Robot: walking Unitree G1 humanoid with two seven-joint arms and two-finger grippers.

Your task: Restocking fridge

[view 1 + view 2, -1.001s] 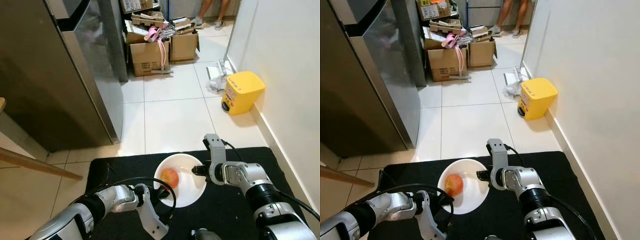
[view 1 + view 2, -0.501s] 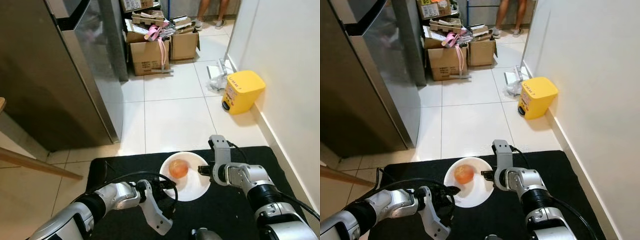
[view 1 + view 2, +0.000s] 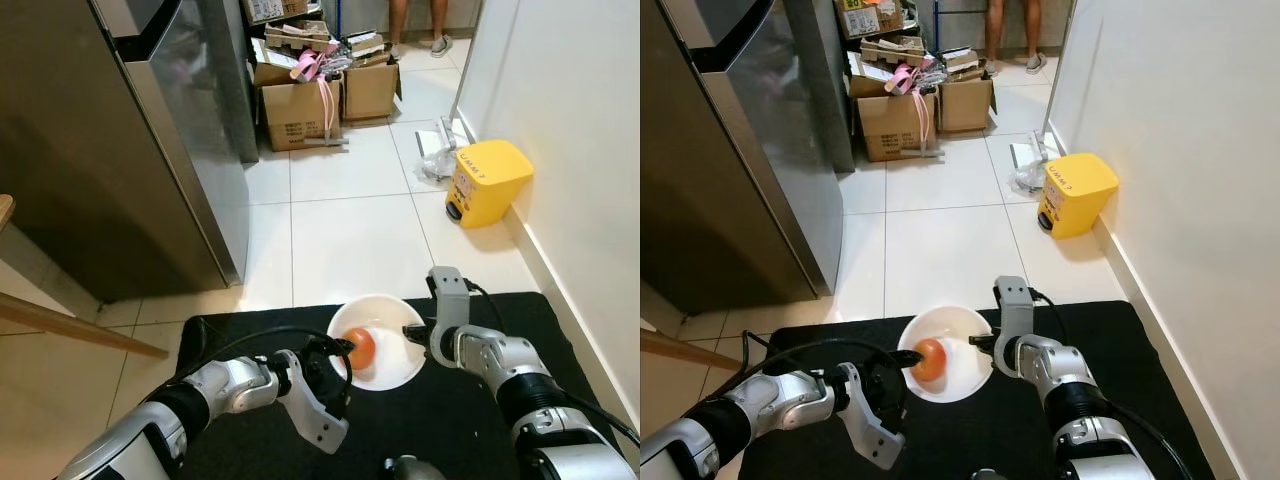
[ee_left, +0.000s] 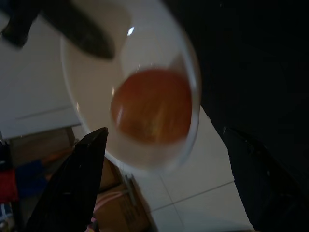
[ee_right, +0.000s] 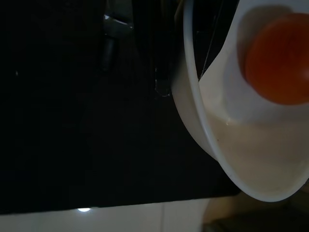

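We carry a white bowl (image 3: 385, 343) above the front edge of a black mat (image 3: 450, 420), with a round orange-red fruit (image 3: 359, 347) lying in its left half. Our right gripper (image 3: 418, 332) pinches the bowl's right rim, its fingers clamped on the edge. Our left gripper (image 3: 343, 348) reaches the bowl's left rim beside the fruit; in the left wrist view its two black fingers (image 4: 72, 183) stand spread wide on either side of the bowl (image 4: 91, 92), with the fruit (image 4: 152, 106) seen between them, and we cannot tell for sure whether they touch the rim. The right wrist view looks along the bowl's outer wall (image 5: 227, 154), the fruit (image 5: 277, 60) resting against the inside.

To our left stands the fridge (image 3: 90, 140), its grey metal doors shut. A wooden rail (image 3: 70, 328) crosses the lower left corner. Ahead, pale floor tiles (image 3: 350, 240) run to a heap of cardboard boxes (image 3: 320, 90) with pink items on top. A yellow bin (image 3: 487, 182) stands against the white wall (image 3: 570, 150) on our right, with a crumpled plastic bag (image 3: 437, 158) just behind it. At the far end of the floor, a person's legs and shoes (image 3: 418, 22) are visible beyond the boxes.
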